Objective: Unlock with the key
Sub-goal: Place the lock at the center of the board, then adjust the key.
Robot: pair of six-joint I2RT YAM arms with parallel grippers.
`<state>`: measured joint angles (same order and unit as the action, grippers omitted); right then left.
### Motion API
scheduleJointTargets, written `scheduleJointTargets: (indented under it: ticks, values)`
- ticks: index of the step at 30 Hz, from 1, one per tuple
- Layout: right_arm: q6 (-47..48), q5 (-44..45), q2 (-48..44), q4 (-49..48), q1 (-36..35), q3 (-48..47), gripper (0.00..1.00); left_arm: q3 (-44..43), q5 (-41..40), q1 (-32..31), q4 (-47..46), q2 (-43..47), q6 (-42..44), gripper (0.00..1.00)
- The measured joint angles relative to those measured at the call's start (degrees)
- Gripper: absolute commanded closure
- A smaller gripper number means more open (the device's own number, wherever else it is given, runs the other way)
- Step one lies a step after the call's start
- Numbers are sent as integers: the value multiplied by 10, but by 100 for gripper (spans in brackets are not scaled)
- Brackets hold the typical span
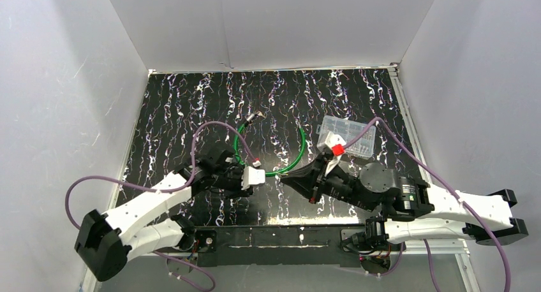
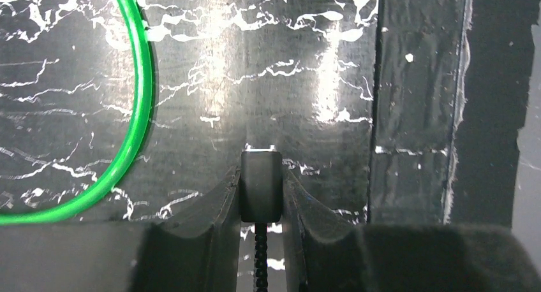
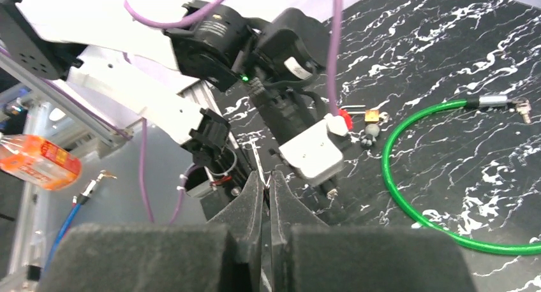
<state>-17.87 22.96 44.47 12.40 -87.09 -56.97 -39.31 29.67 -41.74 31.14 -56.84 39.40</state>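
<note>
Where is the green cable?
In the top view, the green cable lies looped on the middle of the table, just beyond the tips of the left gripper and right gripper.

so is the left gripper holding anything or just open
Shut on a small black block: in the left wrist view the left gripper clamps it from both sides.

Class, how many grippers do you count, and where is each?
2. The left gripper, shut on a black block, sits at the near edge of the green cable loop; the right gripper faces it from the right.
</note>
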Motion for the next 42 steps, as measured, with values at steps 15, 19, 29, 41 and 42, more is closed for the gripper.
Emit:
scheduleJointTargets:
  ticks: [15, 19, 29, 41, 42]
  values:
    - [-53, 9, -45, -56, 0, 25, 99, 36, 40, -23, -109, -106, 5, 2]
    - [-58, 9, -46, -58, 0, 25, 99, 0, 37, -23, -77, -52, -9, 2]
    - [-47, -1, -39, -68, 0, 23, 99, -260, 77, -23, -84, 78, -125, 12]
    - [-22, -35, 12, -96, 0, -6, 99, -302, 227, -23, -79, 19, -250, 55]
    - [-20, -35, 13, -98, 0, -8, 99, -302, 238, -23, -74, 19, -253, 56]
